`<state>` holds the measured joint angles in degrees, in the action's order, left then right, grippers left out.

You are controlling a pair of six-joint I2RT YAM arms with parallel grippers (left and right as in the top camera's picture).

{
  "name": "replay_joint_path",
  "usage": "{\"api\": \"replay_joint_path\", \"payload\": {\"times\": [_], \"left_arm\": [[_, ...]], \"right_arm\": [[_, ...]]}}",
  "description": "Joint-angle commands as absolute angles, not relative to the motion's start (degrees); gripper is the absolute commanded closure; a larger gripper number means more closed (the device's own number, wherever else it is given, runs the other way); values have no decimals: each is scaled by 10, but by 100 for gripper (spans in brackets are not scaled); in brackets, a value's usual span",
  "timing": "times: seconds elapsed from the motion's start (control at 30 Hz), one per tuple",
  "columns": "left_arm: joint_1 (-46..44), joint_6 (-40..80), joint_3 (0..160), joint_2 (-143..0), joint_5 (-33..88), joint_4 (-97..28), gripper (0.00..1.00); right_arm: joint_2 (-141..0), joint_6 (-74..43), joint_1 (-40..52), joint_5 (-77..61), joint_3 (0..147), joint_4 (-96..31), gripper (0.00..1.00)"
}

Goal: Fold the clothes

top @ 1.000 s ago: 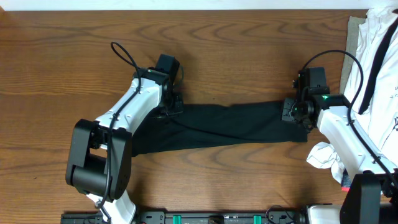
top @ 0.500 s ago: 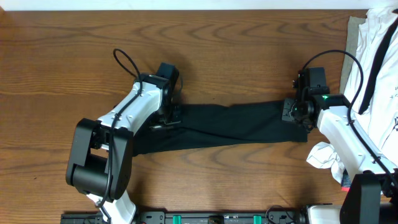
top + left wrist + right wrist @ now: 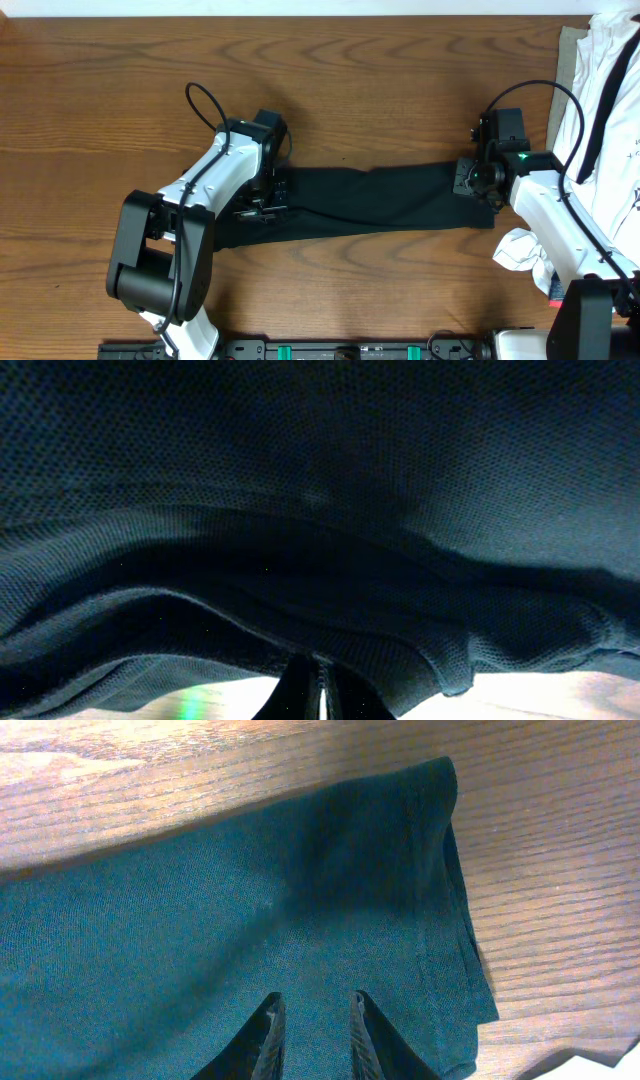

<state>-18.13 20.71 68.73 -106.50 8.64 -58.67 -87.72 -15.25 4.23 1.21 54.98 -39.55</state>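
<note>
Clothes (image 3: 380, 205) lie as a black strip across the mid-surface (image 3: 350, 90). Left pincer (image 3: 315, 685) is pinched closed on a fold. Right pincer (image 3: 312, 1010) rests slightly parted beside the right hem. Bare wood extends on the far side.

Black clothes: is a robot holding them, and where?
Yes. The left end effector is shut on the clothes at a folded edge near their left end. The right end effector stands open over the right end.
</note>
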Motion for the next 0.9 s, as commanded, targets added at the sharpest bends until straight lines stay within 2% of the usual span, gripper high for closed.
{"api": "replay_joint_path", "payload": {"times": [0.0, 0.13, 0.4, 0.6, 0.87], "left_arm": [[-183, 198, 707, -1040, 84, -589, 94], [-183, 198, 710, -1002, 84, -587, 94], [-186, 198, 706, -996, 84, -593, 85], [-198, 195, 702, -996, 84, -556, 59], [-203, 189, 676, -997, 83, -502, 58]], "right_arm": [[-881, -145, 47, 15, 543, -394, 79], [-881, -145, 47, 15, 535, -391, 78], [-881, -145, 47, 15, 498, -354, 79], [-881, -145, 47, 15, 498, -346, 79], [-881, -145, 47, 15, 498, -345, 78]]}}
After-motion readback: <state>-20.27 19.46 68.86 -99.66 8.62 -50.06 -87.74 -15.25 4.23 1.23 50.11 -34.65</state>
